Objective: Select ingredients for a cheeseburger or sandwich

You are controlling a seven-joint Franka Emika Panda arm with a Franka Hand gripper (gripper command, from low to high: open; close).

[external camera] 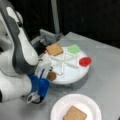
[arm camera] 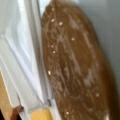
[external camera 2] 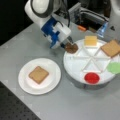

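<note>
My gripper [external camera: 46, 73] [external camera 2: 68, 42] reaches down at the edge of the white divided tray [external camera: 75, 77] [external camera 2: 72, 72], right at the dark brown round patty [external camera: 52, 76] [external camera 2: 71, 48]. The patty [arm camera: 75, 67] fills the wrist view beside a white tray divider [arm camera: 25, 62]. Other ingredients lie in the tray: a bread square [external camera: 54, 49] [external camera 2: 111, 48], a yellow cheese square [external camera 2: 90, 40], a green piece [external camera: 74, 48] [external camera 2: 114, 67] and a red disc [external camera: 85, 61] [external camera 2: 92, 77]. A second bread square [external camera: 74, 113] [external camera 2: 38, 74] lies alone on the white paper plate [external camera: 60, 107] [external camera 2: 53, 70].
Grey equipment [external camera 2: 87, 15] and a small orange item [external camera 2: 81, 28] stand behind the tray. A metal pole [external camera: 55, 15] rises at the back. The grey table ends at a dark perforated surface [external camera 2: 10, 107] in a front view's bottom left.
</note>
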